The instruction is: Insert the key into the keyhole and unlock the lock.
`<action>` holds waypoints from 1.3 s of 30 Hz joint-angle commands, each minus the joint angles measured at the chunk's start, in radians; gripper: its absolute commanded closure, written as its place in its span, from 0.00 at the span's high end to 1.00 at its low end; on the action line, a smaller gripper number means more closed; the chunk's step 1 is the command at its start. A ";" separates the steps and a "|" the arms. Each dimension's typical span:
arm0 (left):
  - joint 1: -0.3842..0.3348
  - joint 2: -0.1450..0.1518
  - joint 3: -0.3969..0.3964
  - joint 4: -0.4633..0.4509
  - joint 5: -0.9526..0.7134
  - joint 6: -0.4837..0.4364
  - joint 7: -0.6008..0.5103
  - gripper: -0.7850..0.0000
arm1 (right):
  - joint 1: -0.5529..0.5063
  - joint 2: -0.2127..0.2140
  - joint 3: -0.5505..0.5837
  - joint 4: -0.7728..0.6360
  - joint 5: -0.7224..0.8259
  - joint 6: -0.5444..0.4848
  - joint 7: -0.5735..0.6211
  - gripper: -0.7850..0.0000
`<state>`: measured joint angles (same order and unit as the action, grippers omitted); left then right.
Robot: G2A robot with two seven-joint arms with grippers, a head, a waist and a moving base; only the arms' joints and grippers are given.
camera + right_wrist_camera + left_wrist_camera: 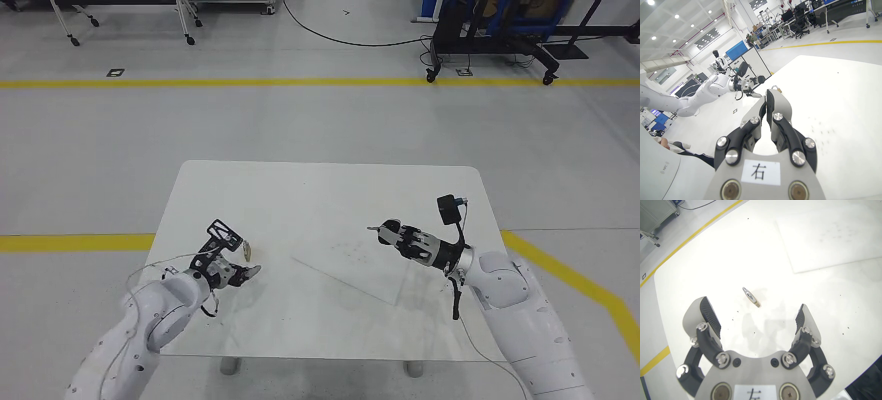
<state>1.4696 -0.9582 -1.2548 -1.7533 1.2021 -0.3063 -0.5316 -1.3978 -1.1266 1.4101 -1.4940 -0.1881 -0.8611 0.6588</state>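
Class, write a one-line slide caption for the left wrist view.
Open left end effector hovers over a small padlock lying on the white table.

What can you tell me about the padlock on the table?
The padlock is small, with a brass-coloured body and a silvery metal shackle loop at one end. It rests on the white table, toward the robot's left side. The open left claw hovers just above it with a finger to either side, and nothing touches the padlock but the tabletop. Its keyhole is too small to make out, as is whether the shackle is latched.
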 commanded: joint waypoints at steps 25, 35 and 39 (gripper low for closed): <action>-0.191 -0.052 0.154 0.202 0.081 0.031 -0.031 0.00 | 0.000 0.000 0.000 0.000 0.000 0.000 0.000 0.00; -0.197 -0.056 0.142 0.188 0.104 0.015 0.002 0.00 | 0.000 0.000 0.000 0.000 0.000 0.000 0.000 0.00; -0.209 -0.061 0.141 0.196 0.071 -0.002 0.024 0.00 | 0.000 0.000 0.000 0.000 0.000 0.000 0.000 0.00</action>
<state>1.2630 -1.0176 -1.1138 -1.5601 1.2897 -0.3021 -0.5161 -1.3978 -1.1266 1.4101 -1.4940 -0.1881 -0.8611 0.6588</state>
